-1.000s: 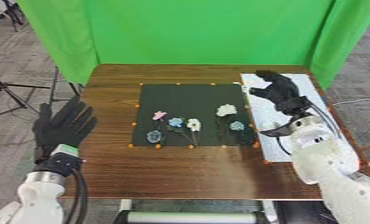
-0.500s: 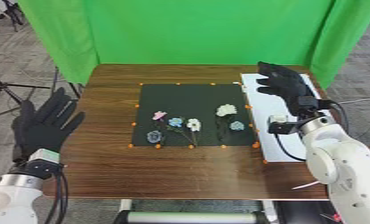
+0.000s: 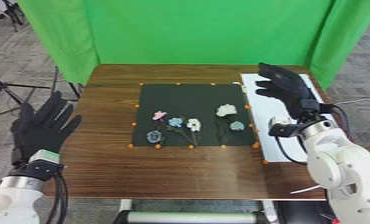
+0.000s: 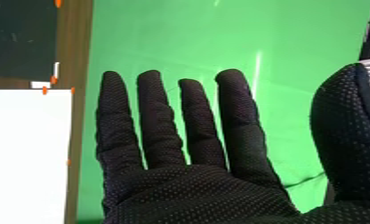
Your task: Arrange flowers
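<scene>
On the dark mat lie several flowers: a pink flower point(image 3: 159, 115), a light blue flower point(image 3: 175, 122), a white flower point(image 3: 194, 124) and a grey-blue flower point(image 3: 154, 136) on its left half. Right of them are a larger white flower point(image 3: 226, 110) and a pale blue flower point(image 3: 236, 126). My right hand point(image 3: 289, 90) is over the white board, right of the flowers, open and empty. In the right wrist view the right hand point(image 4: 192, 187) has straight fingers with the thumb apart. My left hand point(image 3: 43, 132) stands open off the table's left edge, holding nothing.
The dark mat point(image 3: 186, 95) lies mid-table with orange markers around it. Beside it is the white board point(image 3: 272, 145) on the brown table point(image 3: 190, 175). A green curtain point(image 3: 199, 30) hangs behind the table's far edge.
My right hand has opened from a more bent pose and shifted slightly toward the far right. The left hand has moved outward to the left, still open. The flowers have not moved.
</scene>
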